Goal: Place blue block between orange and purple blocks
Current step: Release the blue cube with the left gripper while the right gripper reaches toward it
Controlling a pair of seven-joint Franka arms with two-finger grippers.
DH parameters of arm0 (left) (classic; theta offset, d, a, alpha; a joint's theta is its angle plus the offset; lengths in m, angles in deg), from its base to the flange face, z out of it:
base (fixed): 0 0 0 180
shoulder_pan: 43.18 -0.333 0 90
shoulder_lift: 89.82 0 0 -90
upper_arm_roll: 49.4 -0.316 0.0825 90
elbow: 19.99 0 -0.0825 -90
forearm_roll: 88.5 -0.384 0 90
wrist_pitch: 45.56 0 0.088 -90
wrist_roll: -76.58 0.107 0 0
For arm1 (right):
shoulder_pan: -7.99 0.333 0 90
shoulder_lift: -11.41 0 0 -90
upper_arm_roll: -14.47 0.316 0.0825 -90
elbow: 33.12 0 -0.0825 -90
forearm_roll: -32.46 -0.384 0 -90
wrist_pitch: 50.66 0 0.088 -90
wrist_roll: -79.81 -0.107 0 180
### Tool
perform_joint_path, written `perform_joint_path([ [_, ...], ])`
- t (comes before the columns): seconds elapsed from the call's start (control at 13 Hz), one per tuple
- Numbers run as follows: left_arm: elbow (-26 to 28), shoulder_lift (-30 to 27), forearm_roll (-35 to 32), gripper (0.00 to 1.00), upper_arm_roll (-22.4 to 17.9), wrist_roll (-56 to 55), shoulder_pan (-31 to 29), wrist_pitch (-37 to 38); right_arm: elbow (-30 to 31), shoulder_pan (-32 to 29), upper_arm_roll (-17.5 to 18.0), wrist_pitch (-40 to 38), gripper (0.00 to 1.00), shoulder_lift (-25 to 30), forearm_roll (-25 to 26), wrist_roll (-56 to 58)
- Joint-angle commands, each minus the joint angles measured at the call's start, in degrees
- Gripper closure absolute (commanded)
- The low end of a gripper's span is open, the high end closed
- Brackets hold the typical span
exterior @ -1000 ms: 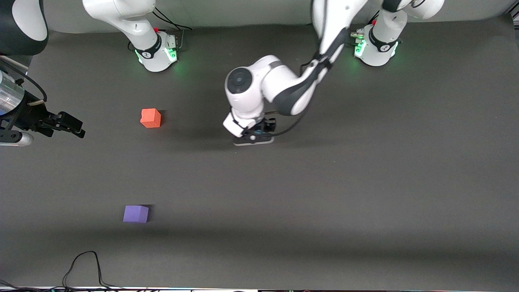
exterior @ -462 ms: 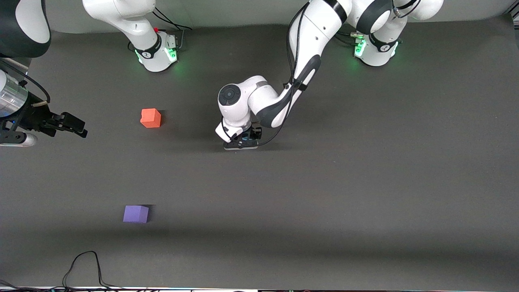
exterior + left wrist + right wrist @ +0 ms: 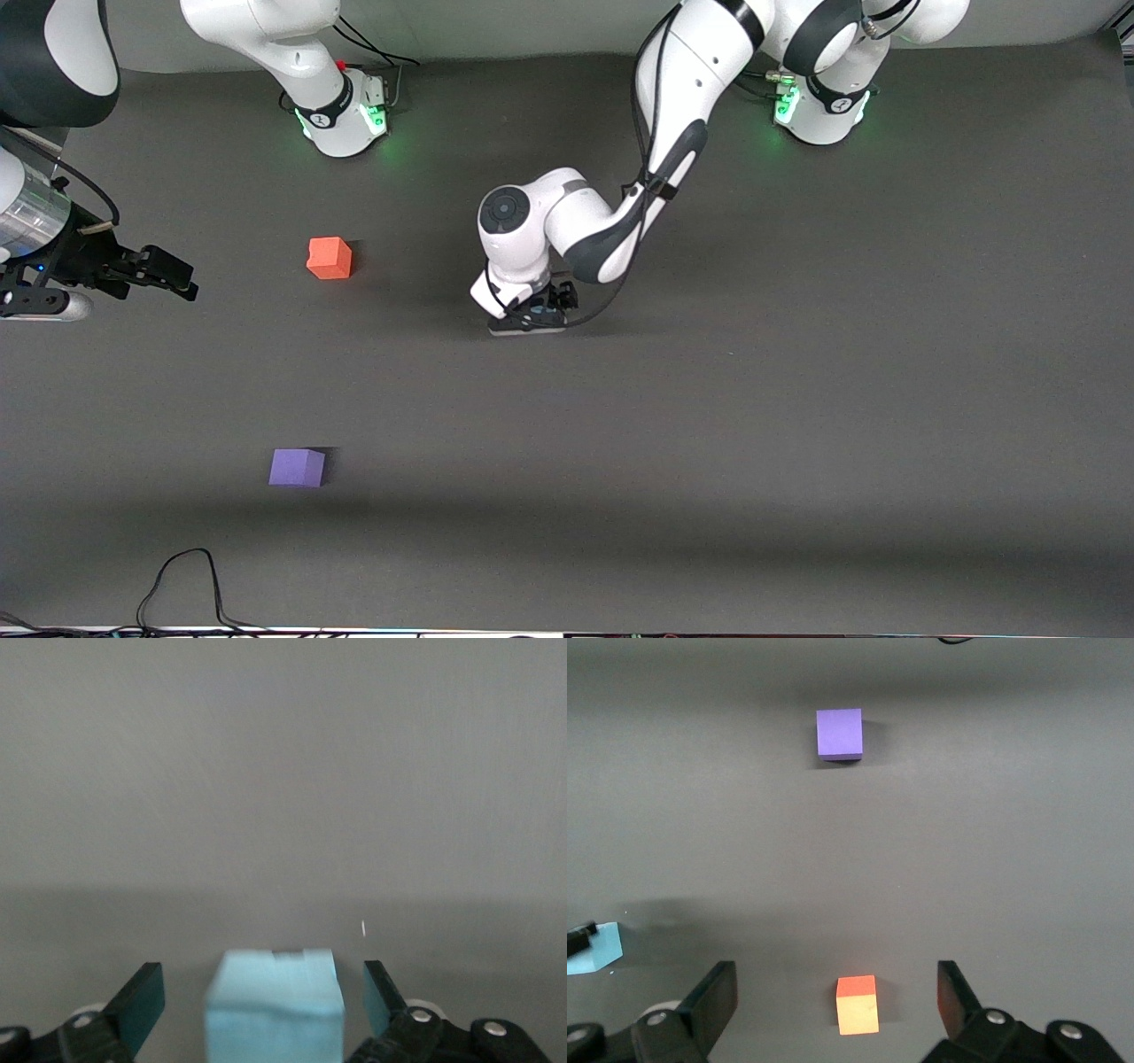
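Note:
The blue block (image 3: 275, 1014) sits on the dark table between the open fingers of my left gripper (image 3: 263, 990), with a gap on each side. In the front view the left gripper (image 3: 528, 317) is down at the table's middle and its hand hides the block. The orange block (image 3: 329, 258) lies toward the right arm's end. The purple block (image 3: 297, 467) lies nearer the front camera. My right gripper (image 3: 168, 275) is open and empty, up at the right arm's end of the table. Its wrist view shows the orange block (image 3: 858, 1005), purple block (image 3: 839, 733) and blue block (image 3: 594, 949).
A black cable (image 3: 182, 580) loops on the table at the edge nearest the front camera. The two arm bases (image 3: 341, 111) stand along the table edge farthest from the front camera. The bare table (image 3: 797, 399) stretches toward the left arm's end.
My left gripper has come down and shifted a little toward the right arm's end, ending around the blue block. My right gripper has drifted slightly toward the table's middle.

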Motion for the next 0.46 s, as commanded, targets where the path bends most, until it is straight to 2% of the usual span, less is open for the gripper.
perform_joint_path([
  [0.0, 0.6, -7.3, 3.3, 0.00, 3.2, 6.7, -10.3, 8.5, -1.6, 0.5, 2.5, 0.8, 0.00, -1.6, -1.1, -2.5],
  [0.15, 1.1, -11.2, 7.5, 0.00, 3.9, 15.2, -18.5, 13.2, -2.9, 0.5, 6.5, 1.6, 0.00, -3.8, -3.3, -6.7],
  [0.38, 7.4, -19.6, 10.6, 0.00, 3.8, 30.3, -31.3, 19.1, -3.6, 0.5, 18.0, 6.4, 0.00, -8.0, -3.4, -14.7],
])
